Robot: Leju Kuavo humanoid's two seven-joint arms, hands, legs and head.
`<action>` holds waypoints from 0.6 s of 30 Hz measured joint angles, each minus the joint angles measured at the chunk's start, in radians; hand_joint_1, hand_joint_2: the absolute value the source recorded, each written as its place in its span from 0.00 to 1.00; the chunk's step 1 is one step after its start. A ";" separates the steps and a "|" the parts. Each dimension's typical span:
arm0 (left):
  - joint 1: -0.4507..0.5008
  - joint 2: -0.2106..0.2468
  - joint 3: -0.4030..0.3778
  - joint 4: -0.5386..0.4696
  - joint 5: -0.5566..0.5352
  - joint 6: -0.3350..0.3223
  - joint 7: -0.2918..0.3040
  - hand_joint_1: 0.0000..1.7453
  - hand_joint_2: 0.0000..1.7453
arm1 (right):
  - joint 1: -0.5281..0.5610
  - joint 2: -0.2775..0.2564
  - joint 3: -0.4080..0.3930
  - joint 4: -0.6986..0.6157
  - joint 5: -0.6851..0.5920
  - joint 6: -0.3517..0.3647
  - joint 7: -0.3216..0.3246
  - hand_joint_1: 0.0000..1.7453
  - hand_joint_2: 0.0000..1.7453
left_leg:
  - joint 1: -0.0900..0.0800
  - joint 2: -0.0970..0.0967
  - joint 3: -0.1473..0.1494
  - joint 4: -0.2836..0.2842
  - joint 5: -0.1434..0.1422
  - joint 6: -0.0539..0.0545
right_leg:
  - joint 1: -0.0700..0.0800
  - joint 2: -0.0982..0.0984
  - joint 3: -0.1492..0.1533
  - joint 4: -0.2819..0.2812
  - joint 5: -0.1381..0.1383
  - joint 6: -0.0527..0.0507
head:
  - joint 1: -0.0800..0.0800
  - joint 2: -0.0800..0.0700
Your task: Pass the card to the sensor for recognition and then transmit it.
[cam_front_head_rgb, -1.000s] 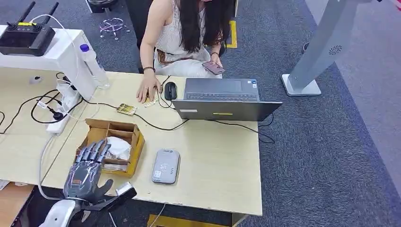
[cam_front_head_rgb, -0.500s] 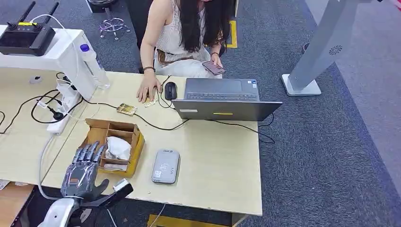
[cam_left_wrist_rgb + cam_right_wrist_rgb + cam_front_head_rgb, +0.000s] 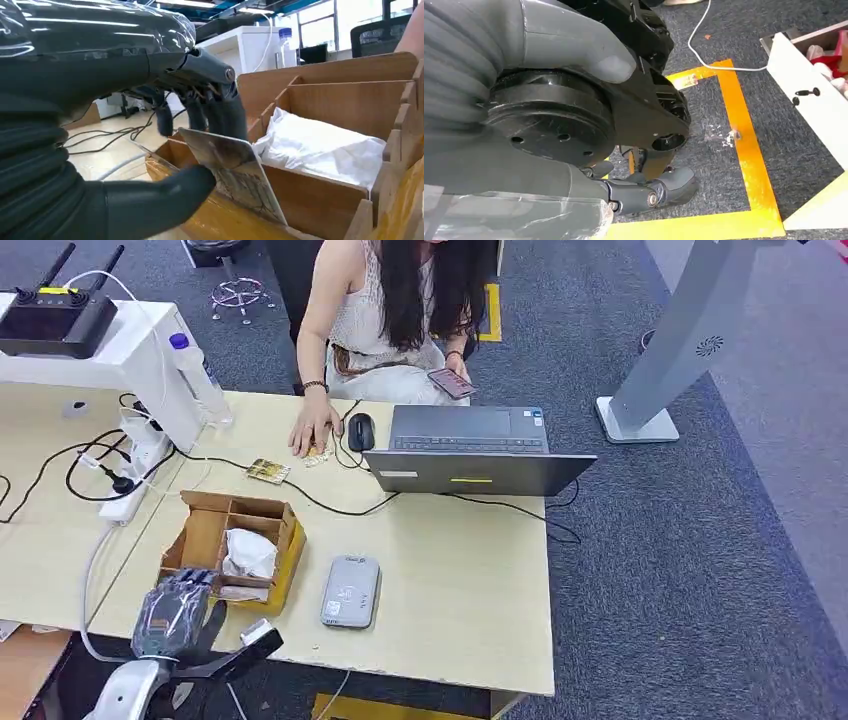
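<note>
My left hand sits at the near end of the cardboard box on the table's front left. In the left wrist view the left hand pinches a pale printed card between the thumb below and the dark fingers above, with the card tilted over the box's front wall. The grey card sensor lies flat on the table just right of the box, apart from the hand. My right hand hangs over the floor and holds nothing.
White crumpled wrapping fills one box compartment. An open laptop with cables, a mouse and a seated person's hand are at the table's far side. A power strip and a bottle stand at the left.
My left hand stayed nearly in place, and its fingers, earlier stretched over the box, have curled down at the box's near end.
</note>
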 joint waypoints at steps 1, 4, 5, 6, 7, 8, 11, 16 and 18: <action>0.000 0.000 0.001 0.000 0.000 0.001 -0.002 1.00 1.00 | 0.000 0.000 0.000 0.000 0.000 0.000 0.000 0.00 1.00 | 0.000 0.000 0.000 0.000 0.000 0.000 | 0.000 0.000 0.000 0.000 0.000 0.000 | 0.000 0.000; 0.000 -0.001 0.005 0.000 0.002 0.010 -0.010 1.00 1.00 | 0.000 0.000 0.000 0.000 0.002 0.002 -0.001 0.00 0.00 | 0.000 0.000 0.000 0.000 0.000 0.000 | 0.000 0.000 0.000 0.000 0.000 0.000 | 0.000 0.000; 0.000 -0.001 0.006 0.000 0.002 0.010 -0.010 1.00 1.00 | 0.000 0.000 0.000 0.000 0.003 0.002 -0.001 0.00 0.00 | 0.000 0.000 0.000 0.000 0.000 0.000 | 0.000 0.000 0.000 0.000 0.000 0.000 | 0.000 0.000; 0.000 -0.001 0.006 0.000 0.003 0.011 -0.011 1.00 1.00 | 0.000 0.000 0.000 0.000 0.005 0.002 -0.003 0.00 0.00 | 0.000 0.000 0.000 0.000 0.000 0.000 | 0.000 0.000 0.000 0.000 0.000 0.000 | 0.000 0.000; 0.001 -0.001 0.007 0.000 0.003 0.011 -0.013 1.00 1.00 | 0.000 0.000 0.000 0.000 0.005 0.002 -0.003 0.00 0.00 | 0.000 0.000 0.000 0.000 0.000 0.000 | 0.000 0.000 0.000 0.000 0.000 0.000 | 0.000 0.000; 0.001 -0.001 0.007 0.000 0.003 0.012 -0.015 1.00 1.00 | 0.000 0.000 -0.001 0.000 0.006 0.002 -0.003 0.00 0.00 | 0.000 0.000 0.000 0.000 0.000 0.000 | 0.000 0.000 0.000 0.000 0.000 0.000 | 0.000 0.000; 0.002 -0.001 0.008 0.000 0.003 0.012 -0.019 1.00 1.00 | 0.000 0.000 -0.002 0.000 0.008 0.003 -0.004 0.00 0.00 | 0.000 0.000 0.000 0.000 0.000 0.000 | 0.000 0.000 0.000 0.000 0.000 0.000 | 0.000 0.000; 0.002 -0.001 0.009 0.000 0.003 0.012 -0.019 1.00 1.00 | 0.000 0.000 -0.005 0.000 0.008 0.003 -0.004 0.00 0.00 | 0.000 0.000 0.000 0.000 0.000 0.000 | 0.000 0.000 0.000 0.000 0.000 0.000 | 0.000 0.000; 0.002 -0.001 0.009 0.000 0.003 0.012 -0.019 1.00 1.00 | 0.000 0.000 -0.005 0.000 0.008 0.003 -0.004 0.00 0.00 | 0.000 0.000 0.000 0.000 0.000 0.000 | 0.000 0.000 0.000 0.000 0.000 0.000 | 0.000 0.000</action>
